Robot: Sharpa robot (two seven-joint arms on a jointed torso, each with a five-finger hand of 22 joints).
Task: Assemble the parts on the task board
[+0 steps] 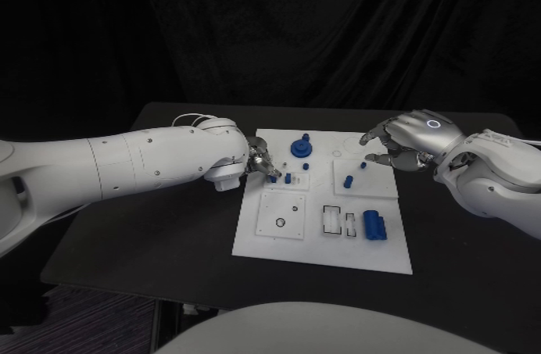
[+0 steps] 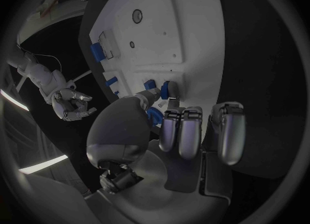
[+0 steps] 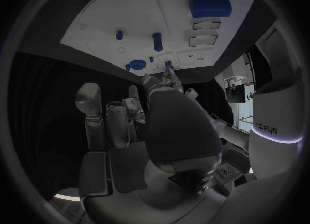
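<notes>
Two hands work at the task board (image 1: 295,248) in the middle of the head view. At its left edge the left hand (image 1: 257,160) pinches a small blue peg (image 1: 273,178) between thumb and a fingertip, low over the board, probably lining it up with a hole. Another short blue peg (image 1: 288,178) stands just beside it. Toward the upper right, the right hand (image 1: 408,139) hovers above the board's far corner with fingers apart, holding nothing, seemingly waiting clear. A blue knob (image 1: 301,147) stands between the hands; a larger blue block (image 1: 372,224) sits lower right.
</notes>
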